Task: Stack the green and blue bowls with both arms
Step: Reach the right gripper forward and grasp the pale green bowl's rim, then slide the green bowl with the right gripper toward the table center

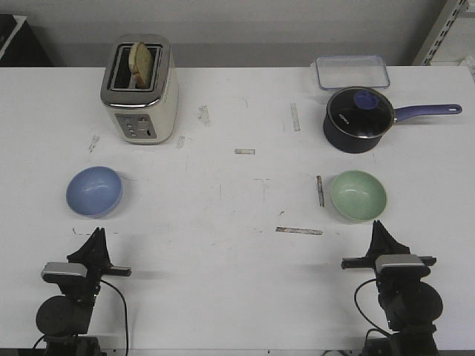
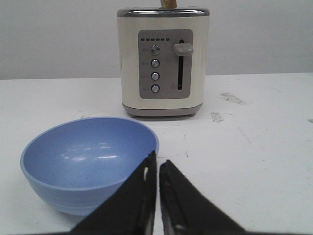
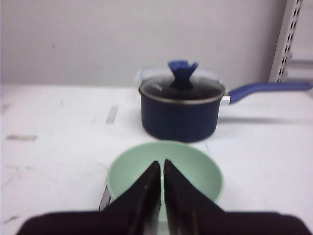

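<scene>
- Periwinkle plastic, the blue bowl (image 1: 94, 190) sat upright at the left middle of the front view, well apart from its partner.
- Mint in colour, the green bowl (image 1: 358, 195) stood upright at the right middle, with a strip of grey tape (image 1: 320, 190) just beside its left edge.
- At the lower left, the left gripper (image 1: 97, 236) hung near the blue bowl without touching it, its fingers pressed together and holding nothing.
- At the lower right, the right gripper (image 1: 378, 228) was likewise pinched closed and empty, near the green bowl.
- A cream toaster (image 1: 139, 89) with a slice of bread (image 1: 140, 64) in its slot stood at the upper left.
- A navy saucepan (image 1: 359, 120) with a glass lid sat at the upper right, a clear container (image 1: 352, 73) behind it.
- Everything rested on the white table (image 1: 237, 282).
</scene>
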`<state>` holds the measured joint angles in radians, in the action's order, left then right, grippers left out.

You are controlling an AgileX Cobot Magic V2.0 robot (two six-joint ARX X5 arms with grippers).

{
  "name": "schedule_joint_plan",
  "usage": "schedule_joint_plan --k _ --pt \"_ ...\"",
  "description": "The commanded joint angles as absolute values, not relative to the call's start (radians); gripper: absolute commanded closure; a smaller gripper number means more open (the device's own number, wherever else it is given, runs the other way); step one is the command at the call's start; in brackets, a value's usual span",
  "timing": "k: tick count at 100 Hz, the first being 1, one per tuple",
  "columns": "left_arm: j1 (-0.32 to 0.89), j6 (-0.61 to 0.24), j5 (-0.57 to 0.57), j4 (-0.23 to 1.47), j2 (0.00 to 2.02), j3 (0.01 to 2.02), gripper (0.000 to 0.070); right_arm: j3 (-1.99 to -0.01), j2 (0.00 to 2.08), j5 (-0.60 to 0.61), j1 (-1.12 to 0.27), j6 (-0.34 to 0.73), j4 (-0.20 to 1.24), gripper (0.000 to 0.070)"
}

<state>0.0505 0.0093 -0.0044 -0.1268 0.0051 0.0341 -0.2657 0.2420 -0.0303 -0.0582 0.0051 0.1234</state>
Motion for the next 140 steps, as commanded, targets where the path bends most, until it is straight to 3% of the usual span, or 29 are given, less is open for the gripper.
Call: schedule_joint_plan --k 1,23,31,48,68,84,91,105,115,130,140 --pt "0.05 0.014 -0.007 -0.142 0.003 0.012 0.0698 -0.319 0.307 -0.034 -0.058 0.01 0.158 0.07" --pt "0.05 0.014 -0.007 -0.142 0.003 0.012 0.0699 -0.481 0.533 -0.034 -0.058 0.014 0.241 0.07" --pt "0.05 0.014 -0.007 -0.142 0.003 0.012 0.0699 -0.547 0.617 -0.033 -0.058 0.062 0.267 0.07" --pt "0.05 0.014 -0.007 -0.143 0.003 0.012 0.0699 -0.729 0.809 -0.032 -0.058 0.177 0.427 0.07" --pt "0.05 0.014 -0.007 -0.142 0.003 0.012 0.0699 -0.926 1.002 -0.021 -0.051 0.198 0.632 0.07" --pt "0.05 0.014 -0.007 -0.142 0.003 0.012 0.0699 -1.05 1.134 0.091 0.042 0.249 0.745 0.0695" --pt "0.05 0.014 -0.007 -0.143 0.003 0.012 0.0698 -1.087 1.185 0.186 0.099 0.25 0.763 0.0642" --pt "0.05 0.014 -0.007 -0.142 0.003 0.012 0.0699 -1.121 1.27 0.341 0.205 0.25 0.762 0.0409" --pt "0.05 0.014 -0.007 -0.142 0.003 0.012 0.0699 -1.121 1.315 0.373 0.267 0.244 0.761 0.0371" --pt "0.05 0.014 -0.007 -0.142 0.003 0.012 0.0699 -1.121 1.361 0.395 0.324 0.201 0.758 0.02" --pt "0.05 0.014 -0.007 -0.142 0.003 0.012 0.0699 -1.12 1.38 0.396 0.344 0.179 0.757 0.0192"
